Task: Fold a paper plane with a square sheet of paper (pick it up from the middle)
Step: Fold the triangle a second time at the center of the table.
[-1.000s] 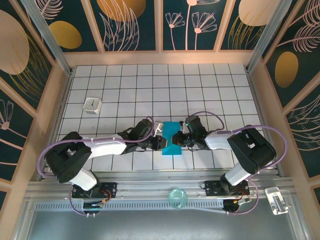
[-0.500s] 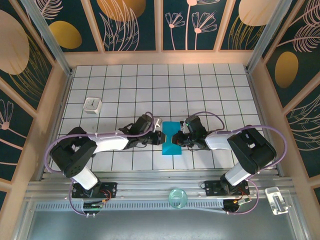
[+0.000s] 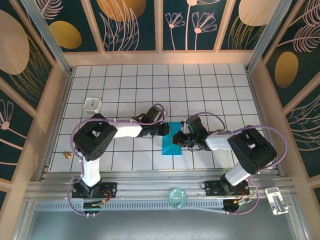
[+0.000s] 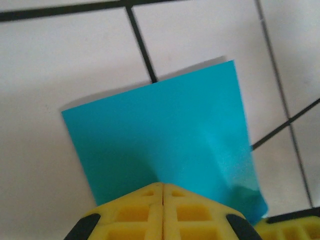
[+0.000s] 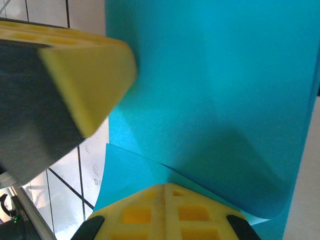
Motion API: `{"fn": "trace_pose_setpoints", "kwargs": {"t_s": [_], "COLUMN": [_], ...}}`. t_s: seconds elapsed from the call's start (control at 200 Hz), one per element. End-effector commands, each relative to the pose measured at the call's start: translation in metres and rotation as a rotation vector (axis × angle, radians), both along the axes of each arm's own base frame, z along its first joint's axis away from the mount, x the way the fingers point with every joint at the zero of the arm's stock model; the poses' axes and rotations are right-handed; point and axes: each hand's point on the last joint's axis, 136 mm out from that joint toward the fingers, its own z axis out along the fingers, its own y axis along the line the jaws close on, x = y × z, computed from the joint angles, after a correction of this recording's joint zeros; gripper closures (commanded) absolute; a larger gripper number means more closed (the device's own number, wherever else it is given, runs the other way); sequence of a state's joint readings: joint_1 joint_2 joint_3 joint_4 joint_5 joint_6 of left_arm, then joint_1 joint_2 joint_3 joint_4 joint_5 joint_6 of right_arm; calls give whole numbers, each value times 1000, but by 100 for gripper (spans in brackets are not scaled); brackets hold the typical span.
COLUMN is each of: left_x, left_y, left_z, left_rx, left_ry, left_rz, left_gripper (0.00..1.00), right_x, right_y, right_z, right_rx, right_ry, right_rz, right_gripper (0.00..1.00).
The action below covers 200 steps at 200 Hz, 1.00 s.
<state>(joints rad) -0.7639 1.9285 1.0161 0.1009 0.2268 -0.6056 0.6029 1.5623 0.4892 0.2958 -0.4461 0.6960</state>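
Note:
The square sheet of paper (image 3: 171,142) is teal-blue, folded over itself, and lies on the white grid table between the two grippers. My left gripper (image 3: 165,129) is at its far left edge. In the left wrist view the paper (image 4: 160,135) rises in a ridge to the yellow fingertips, and the left gripper (image 4: 163,185) is closing on it. My right gripper (image 3: 179,140) is at the paper's right side. In the right wrist view the right gripper (image 5: 164,186) is shut where the lifted upper layer (image 5: 215,90) meets the lower layer (image 5: 125,175). The left finger (image 5: 80,70) looms top left.
A small white cube (image 3: 92,105) stands at the left of the table. A small brass piece (image 3: 65,154) lies near the left edge. A clear glass cup (image 3: 176,198) and a white fitting (image 3: 276,199) sit on the front rail. Patterned walls surround the table.
The left arm has swung its gripper forward and right, from the paper's left side to its far left edge, its elbow drawing inward. The right gripper has stayed at the paper.

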Motion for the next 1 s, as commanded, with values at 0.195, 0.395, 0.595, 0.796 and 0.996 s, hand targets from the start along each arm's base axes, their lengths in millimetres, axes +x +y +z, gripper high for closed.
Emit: {"fn": "trace_pose_setpoints", "kwargs": {"t_s": [0.195, 0.395, 0.595, 0.796, 0.996], "left_x": [-4, -7, -8, -8, -8], "left_y": [11, 12, 11, 10, 10], "left_z": [-18, -22, -23, -24, -25], "left_rx": [71, 72, 71, 70, 70], "left_ry": [21, 32, 36, 41, 45], "left_rz": [-12, -17, -24, -29, -30], "left_gripper": [94, 94, 94, 94, 93], "right_x": [-11, -10, -8, -5, -3], "right_y": [-17, -16, -15, -15, -16], "right_z": [-15, -14, -13, -13, -10], "right_rx": [-49, -39, -30, -27, -9], "right_ry": [64, 63, 64, 63, 57], "right_rz": [-54, -55, -71, -80, -94], "right_gripper": [100, 100, 100, 100, 100]}}
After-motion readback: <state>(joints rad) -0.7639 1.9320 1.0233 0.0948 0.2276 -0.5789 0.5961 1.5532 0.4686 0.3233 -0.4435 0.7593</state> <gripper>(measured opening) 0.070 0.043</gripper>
